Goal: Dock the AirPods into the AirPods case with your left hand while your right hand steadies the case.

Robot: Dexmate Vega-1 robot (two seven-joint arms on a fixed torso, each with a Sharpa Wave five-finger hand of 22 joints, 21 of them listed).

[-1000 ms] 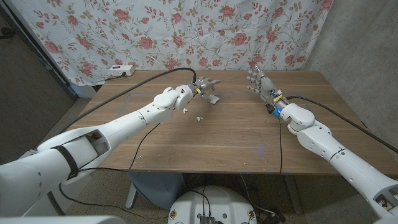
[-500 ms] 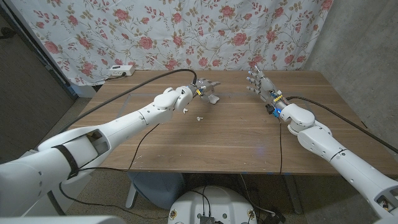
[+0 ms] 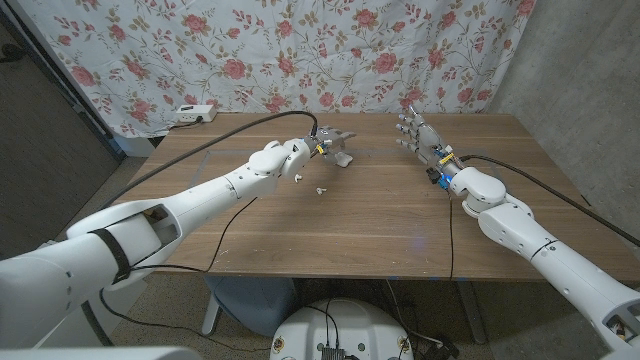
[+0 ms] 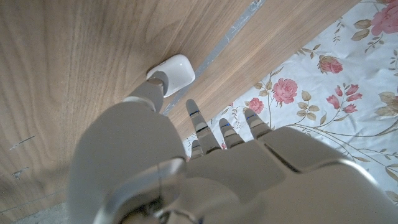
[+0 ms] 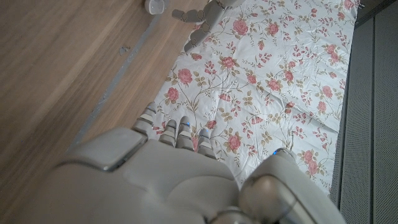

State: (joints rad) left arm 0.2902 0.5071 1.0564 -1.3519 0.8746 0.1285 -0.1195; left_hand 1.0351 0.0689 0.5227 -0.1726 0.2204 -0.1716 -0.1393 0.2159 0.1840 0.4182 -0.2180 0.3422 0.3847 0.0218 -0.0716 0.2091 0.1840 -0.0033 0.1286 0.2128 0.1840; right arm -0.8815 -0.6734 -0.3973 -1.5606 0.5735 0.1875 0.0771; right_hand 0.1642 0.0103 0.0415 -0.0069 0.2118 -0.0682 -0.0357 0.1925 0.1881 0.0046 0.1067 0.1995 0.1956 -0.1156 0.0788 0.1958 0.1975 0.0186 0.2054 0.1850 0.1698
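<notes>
AirPods case (image 4: 172, 72): white, rounded, closed as far as can be seen; lies on the wooden table (image 3: 380, 215) toward its far edge, left of centre. In the left wrist view one fingertip of the left hand (image 3: 333, 145) touches it.

Earbud (image 3: 321, 189): small and white, on the table nearer than the case, apart from both hands. A second small white piece (image 3: 300, 177) lies just beside the left wrist; too small to identify.

Left hand: over the case, fingers spread, gripping nothing.

Right hand (image 3: 417, 134): raised above the table's far right part, fingers spread and pointing about level, holding nothing, well apart from the case.

Backdrop: floral cloth (image 3: 300, 50) behind the table; white power strip (image 3: 194, 113) at far left.
</notes>
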